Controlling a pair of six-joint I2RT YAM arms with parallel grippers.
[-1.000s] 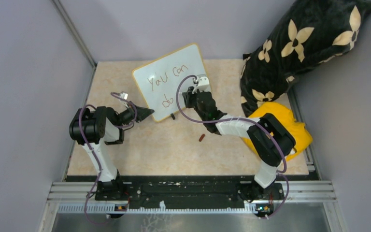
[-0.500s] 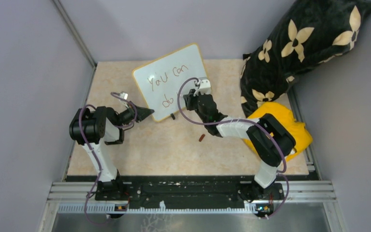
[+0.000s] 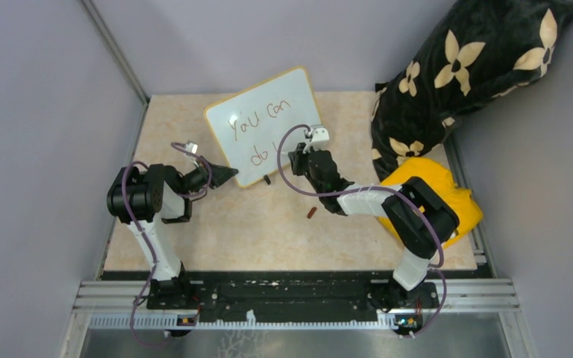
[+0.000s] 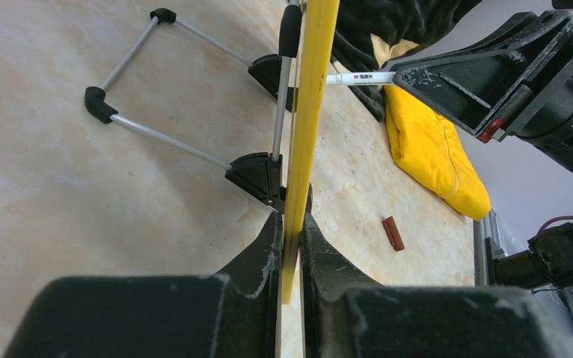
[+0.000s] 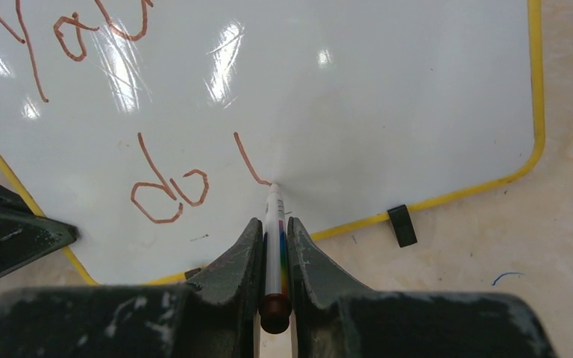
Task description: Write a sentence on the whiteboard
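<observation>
Pinching a slim white marker [image 5: 274, 200] between its two black matte fingers, the right gripper [image 5: 273, 224] is holding its jaws at the width of the barrel. The marker's dark rounded end is poking out behind the fingers. Its tip is touching the glossy white face of the whiteboard [image 3: 265, 130], at the lower end of a short slanted stroke just right of "do".

The left gripper [image 4: 291, 224] is clamping the board's thin yellow frame edge-on, with its jaws nearly together and only the frame between them.

The whiteboard is standing tilted near the far middle of the beige marbled table [image 3: 216, 224], between the two arms, and its corners are rounded.

The sentence [image 3: 257, 123] is reading "You can" on the upper line. On the lower line are "do" and the one new stroke. The right wrist view is showing the ink as reddish-brown, and it is also showing a small black foot [image 5: 402, 225] under the yellow rim.

Only the left wrist view is showing the back of the board, where a silver wire stand [image 4: 179, 145] with black elbow joints is resting on the table.

A small red-brown cap [image 3: 312, 213] is lying on the table near the right arm. A yellow cloth bundle [image 3: 459, 205] and a black plush cushion [image 3: 477, 67] with cream flowers are sitting at the right.
</observation>
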